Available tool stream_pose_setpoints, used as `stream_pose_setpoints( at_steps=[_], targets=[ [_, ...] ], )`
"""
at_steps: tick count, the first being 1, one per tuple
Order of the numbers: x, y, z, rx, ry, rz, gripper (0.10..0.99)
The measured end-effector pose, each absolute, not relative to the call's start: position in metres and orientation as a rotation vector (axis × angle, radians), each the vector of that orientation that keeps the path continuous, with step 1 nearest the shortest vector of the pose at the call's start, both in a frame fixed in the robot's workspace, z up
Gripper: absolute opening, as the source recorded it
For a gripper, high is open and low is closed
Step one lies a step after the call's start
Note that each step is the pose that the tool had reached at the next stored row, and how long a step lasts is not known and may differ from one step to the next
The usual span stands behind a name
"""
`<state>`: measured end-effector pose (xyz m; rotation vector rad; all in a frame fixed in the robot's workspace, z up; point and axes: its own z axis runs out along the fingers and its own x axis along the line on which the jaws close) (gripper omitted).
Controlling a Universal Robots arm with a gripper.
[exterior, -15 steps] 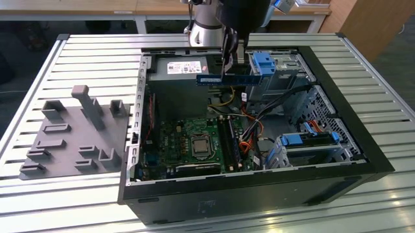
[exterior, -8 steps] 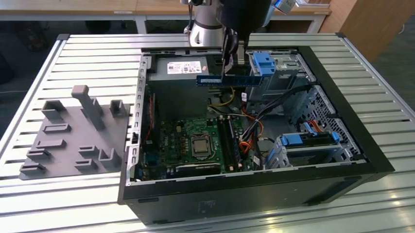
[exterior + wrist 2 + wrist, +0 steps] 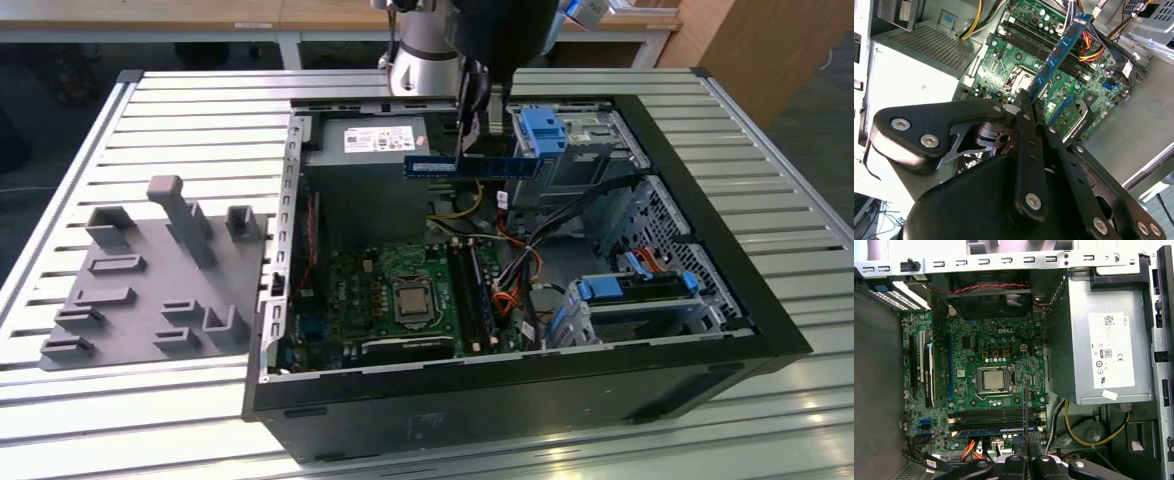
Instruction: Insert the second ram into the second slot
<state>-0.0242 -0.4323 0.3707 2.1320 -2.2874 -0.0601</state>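
Observation:
My gripper hangs over the open computer case, shut on the second ram, a thin blue stick held level above the power supply's edge. In the second wrist view the ram juts out from between the gripper's closed fingers, slanting over the motherboard. The first wrist view shows it edge-on as a thin dark line crossing the row of long memory slots beside the processor socket. A blue strip lies along one of those slots. The ram is well above the slots, touching nothing.
The black case sits on a slatted metal table. The silver power supply, blue drive-bay latches and loose cables crowd the space around the board. A grey fixture block stands on the exterior view's left.

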Motion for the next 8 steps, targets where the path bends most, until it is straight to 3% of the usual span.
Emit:
stream_pose_setpoints(
  at_steps=[8],
  targets=[
    [-0.0242, -0.4323, 0.3705, 2.059, -2.354, -0.061, 0.137]
  ],
)
